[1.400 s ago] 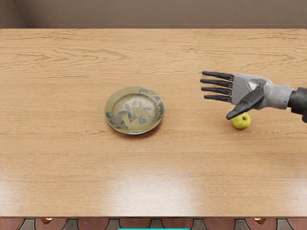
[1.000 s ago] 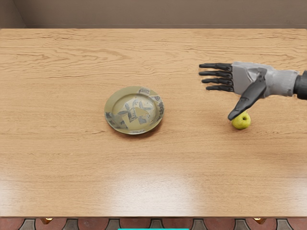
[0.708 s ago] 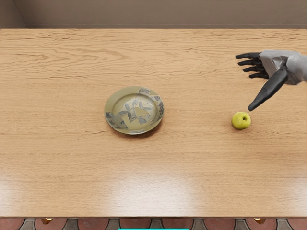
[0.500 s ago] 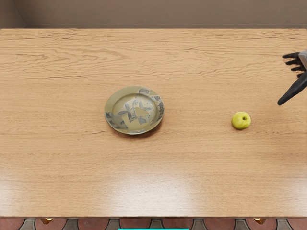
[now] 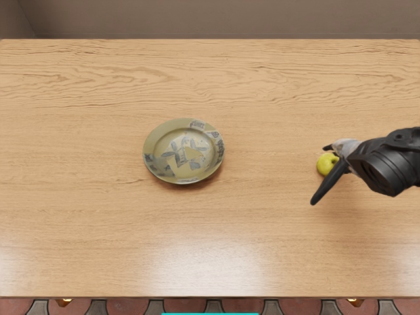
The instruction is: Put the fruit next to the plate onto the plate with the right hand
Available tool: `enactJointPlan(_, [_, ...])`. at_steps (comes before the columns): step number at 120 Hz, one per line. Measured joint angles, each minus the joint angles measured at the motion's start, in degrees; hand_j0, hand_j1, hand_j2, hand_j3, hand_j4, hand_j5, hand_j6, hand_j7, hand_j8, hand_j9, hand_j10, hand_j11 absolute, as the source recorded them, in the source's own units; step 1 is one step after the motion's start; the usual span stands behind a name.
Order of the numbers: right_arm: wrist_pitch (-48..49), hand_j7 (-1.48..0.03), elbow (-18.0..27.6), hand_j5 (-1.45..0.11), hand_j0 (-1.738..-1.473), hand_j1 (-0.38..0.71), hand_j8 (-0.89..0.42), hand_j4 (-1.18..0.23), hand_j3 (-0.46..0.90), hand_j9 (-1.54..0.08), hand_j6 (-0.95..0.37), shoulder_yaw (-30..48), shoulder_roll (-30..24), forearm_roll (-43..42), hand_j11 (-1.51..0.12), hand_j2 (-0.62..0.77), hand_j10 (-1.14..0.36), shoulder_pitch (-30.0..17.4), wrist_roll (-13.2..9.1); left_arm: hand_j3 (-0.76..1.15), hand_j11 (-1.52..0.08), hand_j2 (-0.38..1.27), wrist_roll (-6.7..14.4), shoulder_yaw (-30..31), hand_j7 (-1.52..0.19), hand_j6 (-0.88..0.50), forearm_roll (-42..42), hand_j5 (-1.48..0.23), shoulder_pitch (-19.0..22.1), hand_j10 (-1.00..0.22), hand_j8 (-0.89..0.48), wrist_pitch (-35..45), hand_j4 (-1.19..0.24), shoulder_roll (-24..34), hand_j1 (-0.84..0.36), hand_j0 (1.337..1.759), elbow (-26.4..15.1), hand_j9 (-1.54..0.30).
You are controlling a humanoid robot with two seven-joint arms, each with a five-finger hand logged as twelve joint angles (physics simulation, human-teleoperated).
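A small yellow-green apple lies on the wooden table, well to the right of the patterned olive plate, which holds nothing. My right hand comes in from the right edge and sits low against the apple's right side, covering part of it. Its dark thumb sticks out down and to the left, past the fruit and clear of it. The bulky dark forearm hides most of the other digits. The apple rests on the table, not held. My left arm does not show.
The table's front edge runs along the bottom of the view, with chair backs just below it. A wall borders the far edge.
The right hand pulled away to the right, almost leaving the view, then came back lower and nearer, now down beside the apple. Apple and plate have not moved.
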Motion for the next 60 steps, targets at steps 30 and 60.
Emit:
enactJointPlan(30, [-0.26, -0.06, -2.12, -0.06, -1.658, -0.30, 0.08, -0.05, 0.00, -0.06, 0.10, -1.28, 0.77, 1.02, -0.06, -0.01, -0.05, 0.04, 0.00, 0.00, -0.30, 0.05, 0.00, 0.00, -0.30, -0.23, 0.00, -0.30, 0.00, -0.23, -0.23, 0.00, -0.23, 0.00, 0.07, 1.658, 0.00, -0.30])
enactJointPlan(60, [-0.41, -0.08, -4.96, -0.08, -1.658, -0.28, -0.02, -0.06, 0.00, -0.08, -0.02, -1.42, 1.26, 2.83, -0.08, -0.01, -0.06, 0.03, 0.00, 0.00, -0.30, 0.05, 0.00, 0.00, -0.30, -0.23, -0.01, -0.30, 0.00, -0.23, -0.23, 0.00, -0.23, 0.00, 0.07, 1.658, 0.01, -0.30])
